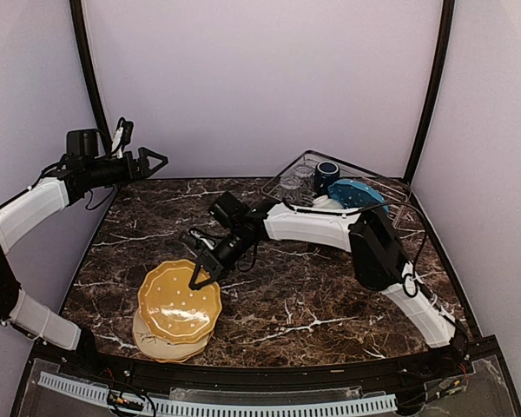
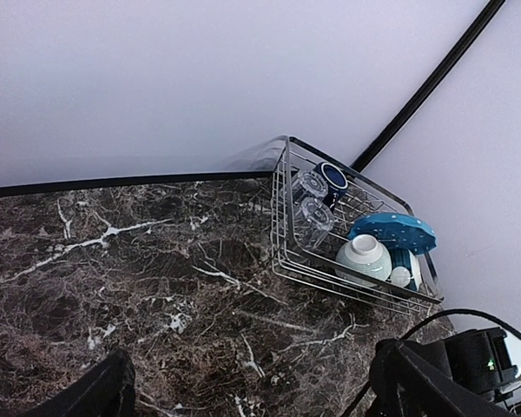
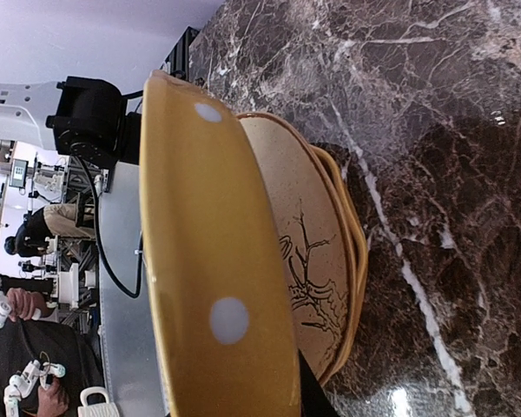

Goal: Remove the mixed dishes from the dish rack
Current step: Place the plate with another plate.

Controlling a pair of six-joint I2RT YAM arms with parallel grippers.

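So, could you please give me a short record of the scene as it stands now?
Right gripper: shut on rim of yellow plate
Yellow plate: tilted over cream plate, near left of table
Left gripper: open, raised, holding nothing
Dish rack: far right corner
In rack: navy mug, glass tumblers, blue plate, white bowl

Seen from above, the yellow plate [image 1: 180,300] covers most of the cream plate [image 1: 161,349] beneath it. The right arm [image 1: 317,224] hides the dish rack's [image 1: 347,165] near-left corner.
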